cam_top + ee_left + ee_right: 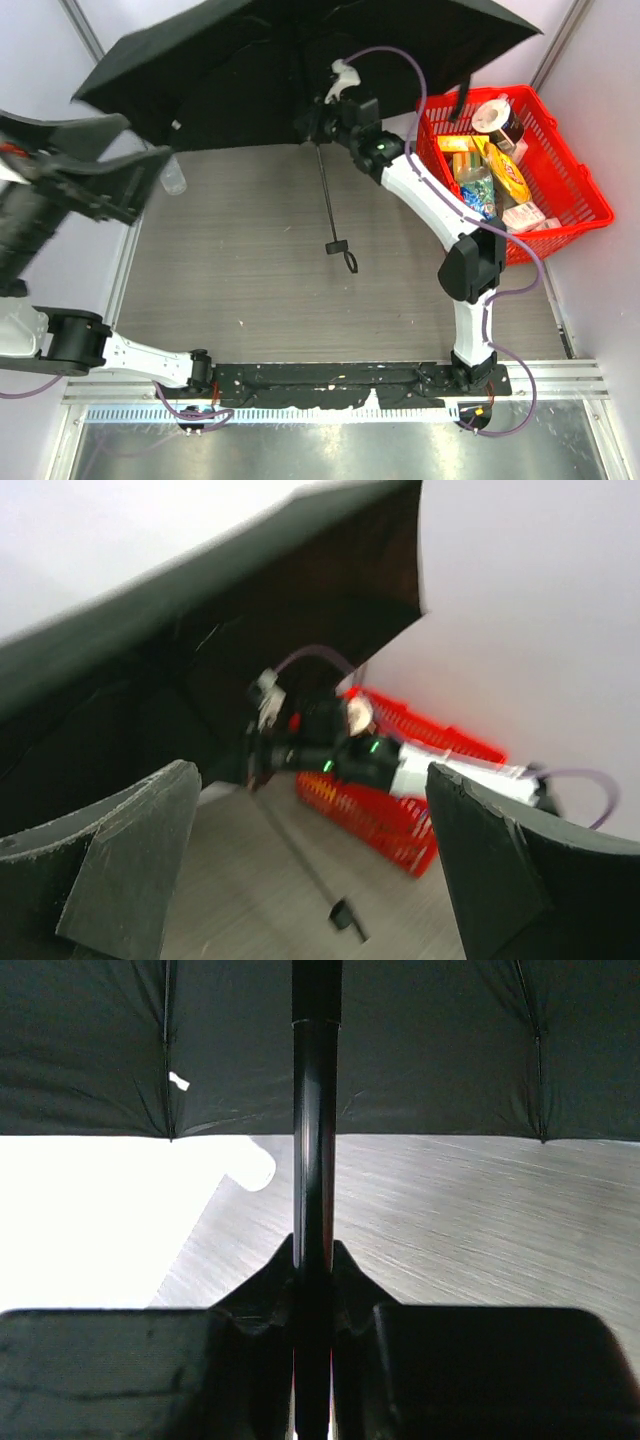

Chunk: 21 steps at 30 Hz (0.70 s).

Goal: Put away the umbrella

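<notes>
Risk: the open umbrella (290, 70), held over the counter's (250, 290) far edge, could be swung into the red basket (580, 190) at right, or twisted in the grip by canopy leverage. Right arm (430, 200) was stretched far, jaws clamped on the shaft (315, 1160) under the canopy. Left arm (130, 352) was raised at left, jaws wide open, empty.

Far umbrella (250, 70) canopy off-frame (top edge)

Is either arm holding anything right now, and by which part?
The right gripper clamps the umbrella by its shaft, near the canopy. The left gripper is open, holding nothing.
</notes>
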Each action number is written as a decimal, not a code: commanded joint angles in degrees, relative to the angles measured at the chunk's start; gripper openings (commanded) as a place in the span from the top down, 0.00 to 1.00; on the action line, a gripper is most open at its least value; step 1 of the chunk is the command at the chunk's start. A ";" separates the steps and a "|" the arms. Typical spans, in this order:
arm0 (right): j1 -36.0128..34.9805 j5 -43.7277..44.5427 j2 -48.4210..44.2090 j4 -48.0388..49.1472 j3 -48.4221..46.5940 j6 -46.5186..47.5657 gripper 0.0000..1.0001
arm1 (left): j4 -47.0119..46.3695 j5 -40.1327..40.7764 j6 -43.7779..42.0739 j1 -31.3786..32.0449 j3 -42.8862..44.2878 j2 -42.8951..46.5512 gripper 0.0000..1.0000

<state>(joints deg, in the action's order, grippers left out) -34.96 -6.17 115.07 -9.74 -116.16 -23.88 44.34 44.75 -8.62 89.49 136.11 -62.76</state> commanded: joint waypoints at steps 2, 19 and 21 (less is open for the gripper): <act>1.30 6.00 -8.62 2.09 -4.07 -9.67 0.99 | -4.24 8.41 -6.58 0.07 -15.40 -1.50 0.00; 1.65 0.04 -11.00 8.86 -9.97 -22.53 0.99 | -16.14 -5.77 15.19 -17.38 -44.98 1.25 0.01; 1.65 -2.25 -11.70 8.95 -9.18 -22.00 0.99 | -13.50 -13.16 18.36 -24.69 -42.96 -1.12 0.01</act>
<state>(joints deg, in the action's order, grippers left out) -33.26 -3.88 108.31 -6.70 -123.00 -43.83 28.60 45.65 -0.16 75.46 90.21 -61.01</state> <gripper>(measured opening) 0.172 0.988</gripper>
